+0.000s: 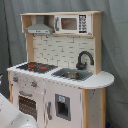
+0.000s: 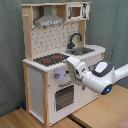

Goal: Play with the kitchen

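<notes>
The kitchen (image 1: 60, 95) is a light-wood and white toy unit with a black-red stovetop (image 1: 37, 66), silver sink (image 1: 72, 75), black curved faucet (image 1: 84, 59), grey hood (image 1: 39, 30) and microwave shelf (image 1: 70, 23). In the second exterior view the kitchen (image 2: 37, 85) stands at the left, and my gripper (image 2: 71, 64) reaches in from the right. It sits at the front panel just below the stovetop (image 2: 50, 59) edge, beside the knobs (image 2: 56, 76) and above the oven door (image 2: 64, 97). In the first exterior view only a white part of my arm (image 1: 10, 116) shows, at the bottom left.
A grey curtain (image 1: 115, 50) hangs behind the kitchen. The unit stands on a wooden surface (image 2: 100, 112). My white arm (image 2: 112, 75) stretches across the second exterior view's right side, in front of the counter.
</notes>
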